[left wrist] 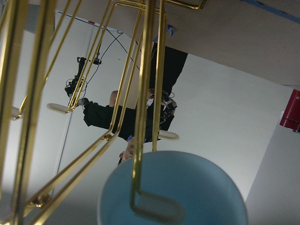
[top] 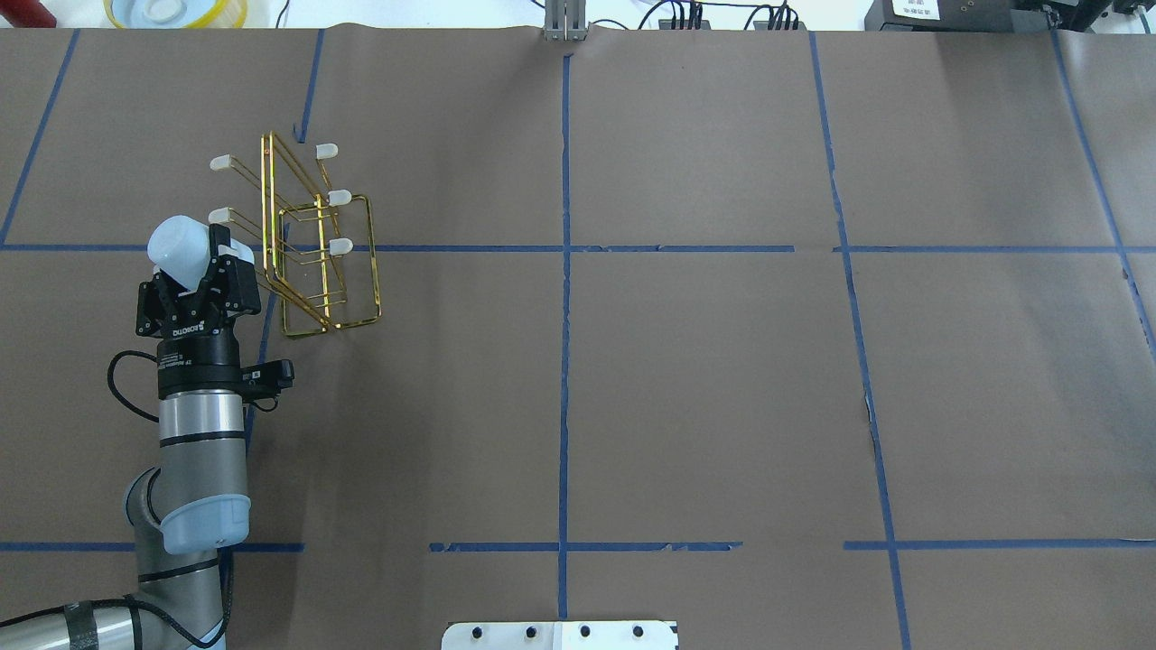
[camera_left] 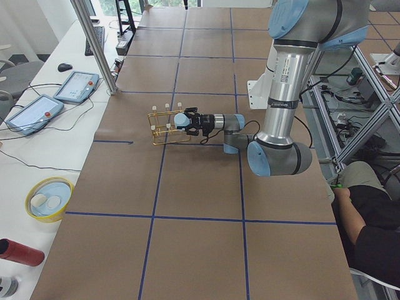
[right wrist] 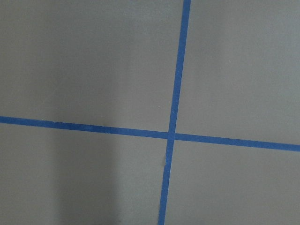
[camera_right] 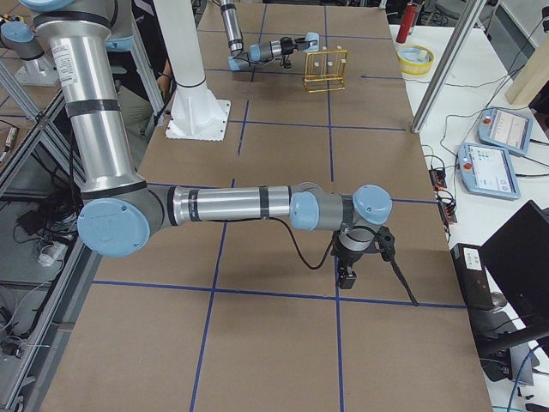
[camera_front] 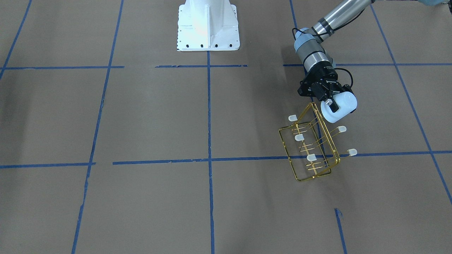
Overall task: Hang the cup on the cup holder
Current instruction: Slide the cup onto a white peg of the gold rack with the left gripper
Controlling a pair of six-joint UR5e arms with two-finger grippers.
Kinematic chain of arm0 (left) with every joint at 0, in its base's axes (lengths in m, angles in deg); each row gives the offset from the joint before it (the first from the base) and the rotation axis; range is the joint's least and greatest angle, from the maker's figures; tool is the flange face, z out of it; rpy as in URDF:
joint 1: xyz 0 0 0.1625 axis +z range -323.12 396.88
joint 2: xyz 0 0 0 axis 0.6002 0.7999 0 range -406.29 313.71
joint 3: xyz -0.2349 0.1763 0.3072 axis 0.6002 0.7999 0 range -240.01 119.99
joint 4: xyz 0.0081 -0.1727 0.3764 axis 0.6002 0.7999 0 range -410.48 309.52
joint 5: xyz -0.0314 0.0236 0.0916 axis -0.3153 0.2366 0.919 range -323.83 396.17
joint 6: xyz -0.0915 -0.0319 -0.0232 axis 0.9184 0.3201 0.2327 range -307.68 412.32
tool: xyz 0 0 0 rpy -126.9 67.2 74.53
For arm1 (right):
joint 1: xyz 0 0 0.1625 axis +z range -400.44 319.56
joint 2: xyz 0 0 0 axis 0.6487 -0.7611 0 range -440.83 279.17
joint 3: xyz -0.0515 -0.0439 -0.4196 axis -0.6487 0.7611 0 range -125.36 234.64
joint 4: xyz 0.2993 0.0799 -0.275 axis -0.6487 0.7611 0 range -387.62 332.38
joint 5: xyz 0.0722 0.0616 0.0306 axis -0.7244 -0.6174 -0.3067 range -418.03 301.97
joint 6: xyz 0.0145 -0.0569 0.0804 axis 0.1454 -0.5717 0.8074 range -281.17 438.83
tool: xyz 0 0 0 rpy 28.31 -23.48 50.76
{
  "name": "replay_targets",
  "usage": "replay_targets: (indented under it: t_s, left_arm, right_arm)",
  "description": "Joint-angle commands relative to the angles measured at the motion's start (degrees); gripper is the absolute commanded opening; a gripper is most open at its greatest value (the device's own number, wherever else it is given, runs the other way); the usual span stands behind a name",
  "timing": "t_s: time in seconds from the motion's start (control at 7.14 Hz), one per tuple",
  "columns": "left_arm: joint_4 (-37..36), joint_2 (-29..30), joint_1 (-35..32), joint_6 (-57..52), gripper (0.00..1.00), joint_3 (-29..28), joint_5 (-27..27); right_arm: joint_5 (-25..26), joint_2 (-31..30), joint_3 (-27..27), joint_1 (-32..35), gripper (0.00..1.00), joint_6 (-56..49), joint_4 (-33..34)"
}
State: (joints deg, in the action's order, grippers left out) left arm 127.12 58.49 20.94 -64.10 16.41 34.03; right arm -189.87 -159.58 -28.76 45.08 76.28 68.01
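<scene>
The cup (camera_front: pixel 340 106) is small and pale blue. It is up off the table, tipped over, and in the overhead view its closed end faces up. The left gripper (top: pixel 194 271) holds it, with its two black fingers (top: pixel 223 257) squeezed on the cup's sides.

The cup is just beside the cup holder (top: pixel 318 236), on the holder's left side, at the end nearer the robot. The cup holder is a gold wire rack with slanted prongs, and each prong has a whitish cap (top: pixel 327 150). It stands on the far left part of the table. In the left wrist view one gold prong (left wrist: pixel 140 140) runs down across the blue cup, and its cap sits right over the cup (it is hard to tell if the cap is inside the cup or only in front of it). Another cap (top: pixel 219 215) is just beside the cup, on its far side.

The table (camera_front: pixel 141 116) is covered in brown paper with blue tape lines (camera_front: pixel 209 141) that make big squares. The robot's white base (camera_front: pixel 208 26) sits at the near edge, in the middle.

The right gripper (camera_right: pixel 347 276) hangs low over the table, well apart from the cup and the rack, on the right side. Its fingers are apart, though its own camera shows only paper and tape.

A yellow round dish (camera_left: pixel 49 199) and two tablets (camera_left: pixel 76 85) lie on a white bench past the far edge. A person (camera_left: pixel 369 219) in dark clothes sits behind the robot.
</scene>
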Motion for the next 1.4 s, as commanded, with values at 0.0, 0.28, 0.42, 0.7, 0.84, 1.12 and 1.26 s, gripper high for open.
replay_targets:
  t_s: [0.0,0.28,0.42,0.7,0.84,1.12,1.26]
  left_arm:
    - [0.0,0.2,0.5,0.1,0.59,-0.1,0.7]
    - [0.0,0.2,0.5,0.1,1.00,0.0,0.7]
    - [0.1,0.2,0.5,0.1,1.00,0.0,0.6]
    - [0.1,0.2,0.5,-0.1,1.00,0.7,0.4]
    - [0.2,0.0,0.2,-0.6,1.00,2.9,0.0]
    - [3.2,-0.7,-0.2,-0.7,1.00,9.3,-2.5]
    - [9.5,-0.8,-0.5,-0.9,1.00,11.1,-5.0]
  right_arm:
    - [0.0,0.0,0.0,0.0,1.00,0.0,0.0]
    - [0.0,0.0,0.0,0.0,1.00,0.0,0.0]
    - [0.0,0.0,0.0,0.0,1.00,0.0,0.0]
    - [0.0,0.0,0.0,0.0,1.00,0.0,0.0]
    - [0.0,0.0,0.0,0.0,1.00,0.0,0.0]
    - [0.0,0.0,0.0,0.0,1.00,0.0,0.0]
    - [0.0,0.0,0.0,0.0,1.00,0.0,0.0]
